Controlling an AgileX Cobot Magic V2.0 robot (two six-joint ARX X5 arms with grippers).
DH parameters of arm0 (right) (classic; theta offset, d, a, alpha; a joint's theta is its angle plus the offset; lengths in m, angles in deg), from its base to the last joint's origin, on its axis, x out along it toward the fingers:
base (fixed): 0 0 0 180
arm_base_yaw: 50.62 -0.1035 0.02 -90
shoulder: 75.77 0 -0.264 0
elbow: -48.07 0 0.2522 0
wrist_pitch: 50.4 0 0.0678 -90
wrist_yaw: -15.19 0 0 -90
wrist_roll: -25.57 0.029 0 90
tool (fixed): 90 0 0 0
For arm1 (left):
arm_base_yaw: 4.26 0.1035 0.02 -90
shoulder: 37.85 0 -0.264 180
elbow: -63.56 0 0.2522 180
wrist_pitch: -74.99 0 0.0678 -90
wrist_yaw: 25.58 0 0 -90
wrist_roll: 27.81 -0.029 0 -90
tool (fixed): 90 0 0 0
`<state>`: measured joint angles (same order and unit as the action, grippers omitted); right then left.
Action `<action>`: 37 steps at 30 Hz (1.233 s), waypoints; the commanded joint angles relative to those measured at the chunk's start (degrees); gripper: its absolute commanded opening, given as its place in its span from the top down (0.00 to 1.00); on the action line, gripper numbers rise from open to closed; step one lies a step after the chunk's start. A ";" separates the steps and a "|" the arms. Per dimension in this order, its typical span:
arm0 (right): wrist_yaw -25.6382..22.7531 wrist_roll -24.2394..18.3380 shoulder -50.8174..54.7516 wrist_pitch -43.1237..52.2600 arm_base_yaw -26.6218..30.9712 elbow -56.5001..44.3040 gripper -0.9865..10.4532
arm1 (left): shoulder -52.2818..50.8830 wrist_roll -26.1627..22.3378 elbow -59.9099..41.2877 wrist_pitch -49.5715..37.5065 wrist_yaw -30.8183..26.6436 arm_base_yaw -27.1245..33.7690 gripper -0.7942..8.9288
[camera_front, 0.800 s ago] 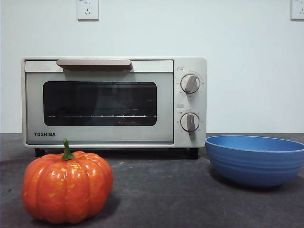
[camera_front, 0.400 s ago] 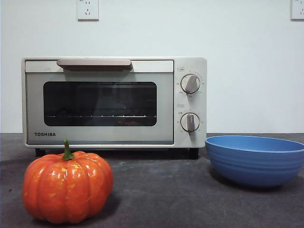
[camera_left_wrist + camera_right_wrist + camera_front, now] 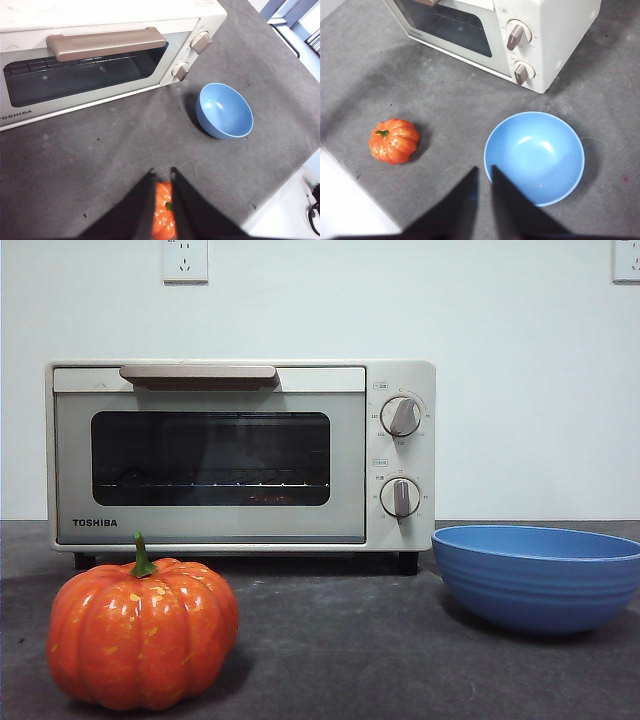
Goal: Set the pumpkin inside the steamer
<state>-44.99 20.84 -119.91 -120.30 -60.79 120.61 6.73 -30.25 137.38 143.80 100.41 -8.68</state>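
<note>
The orange pumpkin [image 3: 142, 635] stands on the dark table at the front left, in front of the steamer [image 3: 240, 455], whose door is closed. From high above, the left wrist view shows the steamer [image 3: 100, 55] and a strip of the pumpkin [image 3: 162, 215] between the jaws. My left gripper [image 3: 161, 174] hangs well above the pumpkin, shut and empty. My right gripper [image 3: 484, 170] is also high, shut and empty, above the table between the pumpkin [image 3: 393, 140] and the bowl. The steamer [image 3: 520, 35] lies beyond. Neither gripper shows in the front view.
A ribbed blue bowl [image 3: 540, 575] stands empty to the right of the steamer; it also shows in the left wrist view [image 3: 224, 110] and right wrist view [image 3: 534, 157]. The table's edge runs close to the pumpkin. A white wall stands behind the steamer.
</note>
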 commanded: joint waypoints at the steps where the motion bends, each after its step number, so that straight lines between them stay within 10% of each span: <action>1: 0.09 -0.39 -0.35 0.81 -0.26 0.90 0.66 | 0.31 -0.94 1.40 -0.66 0.28 -0.20 0.72; 12: 1.81 2.32 -0.57 1.79 -1.07 0.92 0.55 | 0.28 -0.26 1.40 -0.68 0.28 -0.57 0.68; 16: 4.94 4.52 -1.70 3.50 -4.09 1.16 0.50 | 0.28 -0.31 1.40 -0.68 0.28 -0.59 0.90; 37: -3.91 6.88 -26.08 10.29 -35.60 16.50 0.48 | 0.31 -0.28 1.40 -0.87 0.28 -0.59 0.91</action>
<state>-48.33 27.37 -144.48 -110.69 -94.98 136.04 6.73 -30.20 137.38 143.38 100.43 -9.16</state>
